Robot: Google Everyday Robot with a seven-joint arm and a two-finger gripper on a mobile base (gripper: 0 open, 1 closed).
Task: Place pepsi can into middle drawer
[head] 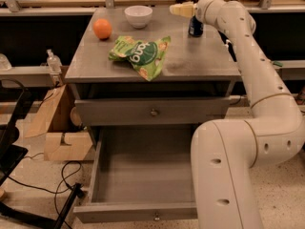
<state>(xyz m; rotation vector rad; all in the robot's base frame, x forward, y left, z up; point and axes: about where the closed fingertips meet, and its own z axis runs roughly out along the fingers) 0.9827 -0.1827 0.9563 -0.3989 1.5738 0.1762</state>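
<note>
The middle drawer (143, 171) is seen pulled fully out at the foot of the grey cabinet (95, 66), its plain grey inside bare and its small knob (157, 217) centred on the front edge. The right part of the drawer is covered by the robot's arm (224, 175), which rises in front of the cabinet's right side. One tier higher, the upper drawer (119, 112) is shut.

On the cabinet's top, a green snack bag (142, 54) is found nearest the front, roughly central. Further back, an orange (102, 28) is set near the top's left edge, and a white bowl (138, 15) is placed at the rear, left of centre.

The pepsi can (195, 26) stands upright at the top's rear right, well apart from the drawer. The gripper (182, 9) is held just above and to the left of the can, pointing left; whether it is clenched or released cannot be told, and no grasp on the can is seen.
</note>
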